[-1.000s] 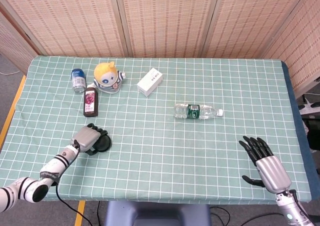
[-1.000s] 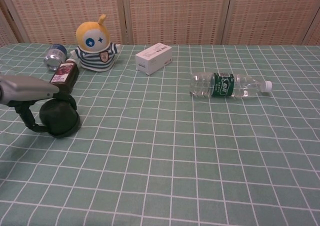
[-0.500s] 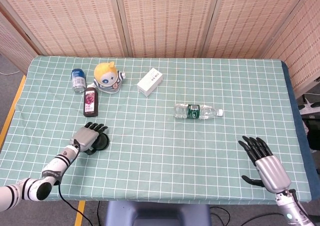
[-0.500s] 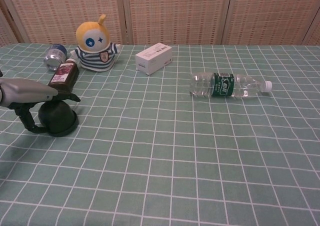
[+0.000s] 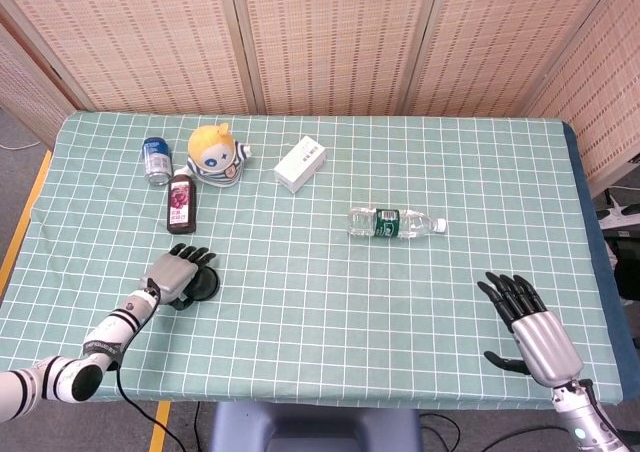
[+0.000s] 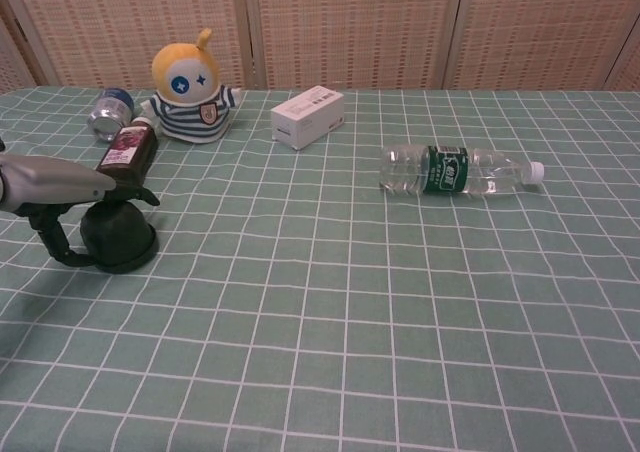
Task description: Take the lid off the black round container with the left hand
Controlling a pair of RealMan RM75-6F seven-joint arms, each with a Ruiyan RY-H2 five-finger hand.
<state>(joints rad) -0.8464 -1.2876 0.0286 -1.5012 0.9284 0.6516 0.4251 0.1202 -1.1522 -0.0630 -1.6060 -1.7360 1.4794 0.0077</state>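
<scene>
The black round container (image 5: 207,286) (image 6: 120,238) stands upright on the green checked cloth near the front left. Its lid cannot be told apart from its body. My left hand (image 5: 176,271) (image 6: 62,184) lies over its top with the fingers stretched out flat. The thumb hooks down beside the container's left side. I cannot see a firm grip on it. My right hand (image 5: 528,322) is held above the front right of the table with its fingers spread and nothing in it. It shows only in the head view.
Behind the container lie a dark red bottle (image 5: 181,201) (image 6: 127,147), a blue can (image 5: 156,160) and a yellow-headed plush toy (image 5: 217,154). A white box (image 5: 300,164) and a clear water bottle (image 5: 395,222) lie toward the middle.
One second ago the container stood upright on the cloth with my left fingers curled over it. It still stands upright on the cloth and the fingers have straightened over it. The right hand is unmoved.
</scene>
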